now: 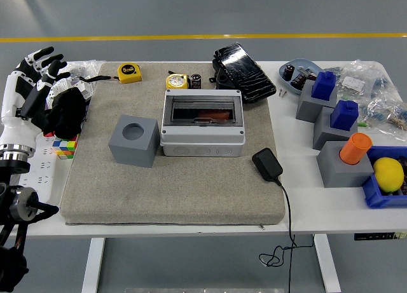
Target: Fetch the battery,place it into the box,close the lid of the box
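We see a white table [299, 204] carrying a grey mat [172, 191] across its middle. Directly on the tabletop: a Rubik's cube [64, 147] left, grey blocks [340, 163] and a blue bin [381, 194] right.

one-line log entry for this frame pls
left hand: open, raised at table's left edge, holds nothing | right hand: not in view | box: on mat, lid shut | battery: behind box, untouched
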`<move>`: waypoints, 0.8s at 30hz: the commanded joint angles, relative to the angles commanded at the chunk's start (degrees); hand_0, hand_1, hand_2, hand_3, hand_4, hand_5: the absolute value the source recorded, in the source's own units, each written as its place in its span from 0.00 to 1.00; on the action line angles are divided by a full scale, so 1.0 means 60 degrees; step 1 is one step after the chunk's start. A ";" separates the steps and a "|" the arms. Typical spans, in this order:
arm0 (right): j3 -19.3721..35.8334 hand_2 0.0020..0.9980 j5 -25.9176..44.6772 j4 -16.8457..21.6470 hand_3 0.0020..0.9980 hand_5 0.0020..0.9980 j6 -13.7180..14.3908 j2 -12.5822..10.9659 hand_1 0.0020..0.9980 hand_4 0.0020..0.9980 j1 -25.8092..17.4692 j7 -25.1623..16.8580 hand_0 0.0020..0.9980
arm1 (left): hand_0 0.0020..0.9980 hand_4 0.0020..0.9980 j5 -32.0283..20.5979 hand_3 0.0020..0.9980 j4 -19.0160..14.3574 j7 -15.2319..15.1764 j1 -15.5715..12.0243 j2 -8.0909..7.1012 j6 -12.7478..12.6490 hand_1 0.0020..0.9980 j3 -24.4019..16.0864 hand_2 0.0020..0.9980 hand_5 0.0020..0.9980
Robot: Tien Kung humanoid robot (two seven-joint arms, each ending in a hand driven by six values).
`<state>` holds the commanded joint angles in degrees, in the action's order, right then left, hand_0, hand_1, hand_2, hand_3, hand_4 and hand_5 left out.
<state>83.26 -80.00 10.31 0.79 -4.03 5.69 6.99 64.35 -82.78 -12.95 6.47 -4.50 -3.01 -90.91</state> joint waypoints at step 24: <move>-0.0087 0.68 -0.0028 0.0000 0.59 0.58 -0.0037 -0.0005 0.64 1.00 -0.0020 0.0020 0.65 | 0.53 1.00 -0.0044 0.68 -0.0014 -0.0220 -0.0026 -0.0144 -0.0054 0.66 0.0126 0.67 0.48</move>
<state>82.74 -80.17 10.31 0.57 -4.06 5.57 7.11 64.08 -82.86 -14.27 6.32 -5.36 -3.33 -90.16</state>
